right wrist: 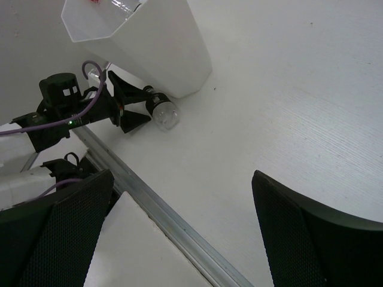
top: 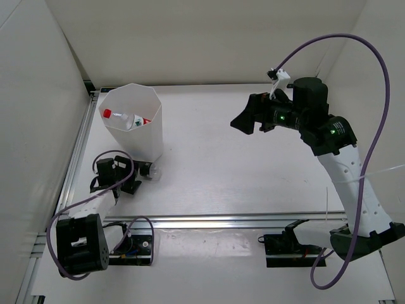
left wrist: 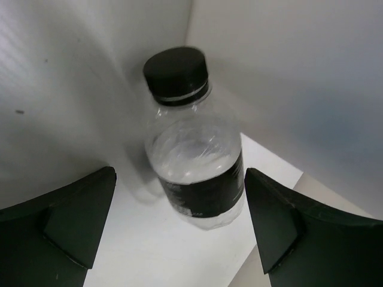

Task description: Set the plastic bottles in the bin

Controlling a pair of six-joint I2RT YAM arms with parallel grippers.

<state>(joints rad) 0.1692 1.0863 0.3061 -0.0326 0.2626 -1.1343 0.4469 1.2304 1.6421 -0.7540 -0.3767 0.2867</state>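
The short black-capped bottle [left wrist: 194, 161] lies on the table against the foot of the white faceted bin [top: 155, 117]; it also shows in the top view [top: 151, 171] and the right wrist view [right wrist: 163, 112]. My left gripper [left wrist: 179, 173] is open, with a finger on each side of the bottle's body and not touching it. In the top view the left gripper [top: 140, 176] sits low by the bin's near side. A red-capped, red-labelled bottle [top: 123, 118] lies inside the bin. My right gripper [top: 250, 120] is open and empty, raised over the table's right half.
An aluminium rail [top: 240, 220] runs along the table's near edge, and another [top: 79, 145] along the left side. White walls close in the back and both sides. A purple cable [top: 373, 76] loops above the right arm.
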